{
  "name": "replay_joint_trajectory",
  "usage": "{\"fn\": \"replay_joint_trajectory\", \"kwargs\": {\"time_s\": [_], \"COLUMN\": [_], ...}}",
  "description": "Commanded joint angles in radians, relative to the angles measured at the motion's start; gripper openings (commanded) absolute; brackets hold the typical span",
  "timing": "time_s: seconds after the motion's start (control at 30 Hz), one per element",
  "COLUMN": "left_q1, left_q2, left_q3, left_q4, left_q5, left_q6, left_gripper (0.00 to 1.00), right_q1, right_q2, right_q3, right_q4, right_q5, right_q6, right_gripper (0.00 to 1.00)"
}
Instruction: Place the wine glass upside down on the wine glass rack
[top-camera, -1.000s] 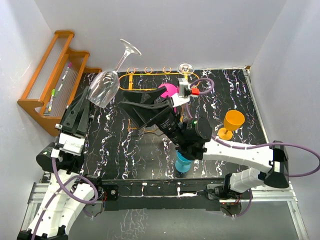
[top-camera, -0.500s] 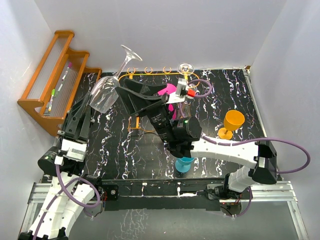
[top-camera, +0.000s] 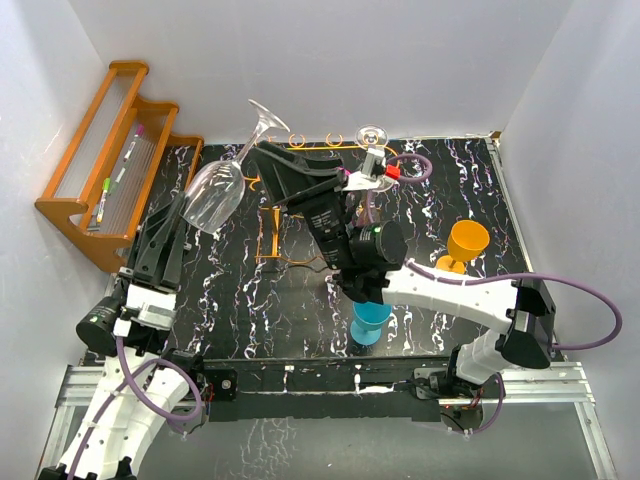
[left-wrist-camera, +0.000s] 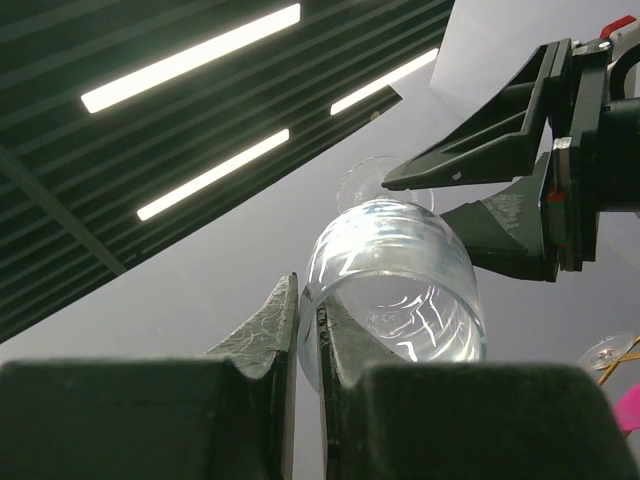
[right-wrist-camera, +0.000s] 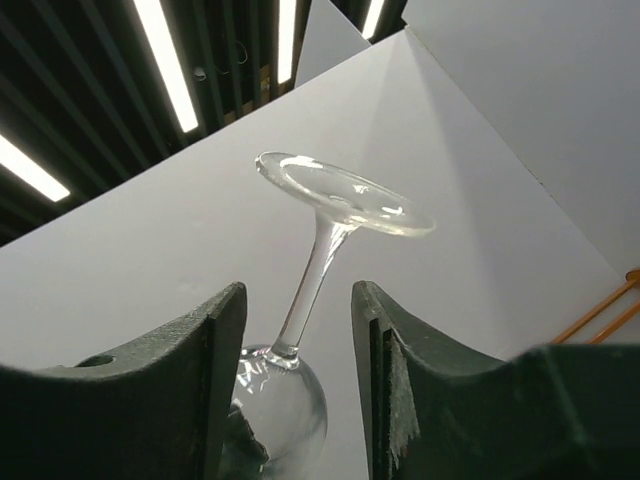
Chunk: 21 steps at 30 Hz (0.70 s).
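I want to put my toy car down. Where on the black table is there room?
Bare table lies between the left arm and the blue cup, and behind the orange goblet toward the back right corner. It is crowded at the gold rack, where the right arm reaches the glass.

Other things around the table (top-camera: 460, 180)
A wooden rack (top-camera: 100, 170) was set at left, an orange goblet (top-camera: 467, 243) at right, a blue cup (top-camera: 370, 326) between.

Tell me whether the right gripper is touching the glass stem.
No, the stem stands in the gap, clear of both fingers of the right gripper.
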Motion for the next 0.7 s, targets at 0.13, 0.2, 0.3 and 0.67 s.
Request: {"fn": "replay_joint_trajectory", "kwargs": {"time_s": [0.13, 0.2, 0.3, 0.67], "left_q1": [0.005, 0.006, 0.006, 0.005], "left_q2": [-0.02, -0.02, -0.017, -0.01], "left_q3": [0.006, 0.006, 0.005, 0.009], "left_q4": [0.039, 0.034, 0.032, 0.013], "left_q5": [0.026, 0.029, 0.034, 0.042], "left_q6": [0.026, 0.032, 0.038, 0.071], "left_gripper": [0.0, 0.0, 0.0, 0.0], "right_q1": [-0.037, -0.037, -0.038, -0.038], "right_q2": [0.023, 0.032, 0.042, 0.054], "right_q3": [0.064, 0.073, 0.083, 0.073], "right_q4": [-0.019, -0.024, -0.043, -0.045], "right_q5": [-0.093, -0.112, -0.13, -0.163], "right_q6": [0.134, 0.149, 0.167, 0.208], "right_gripper": [0.45, 0.45, 0.45, 0.08]}}
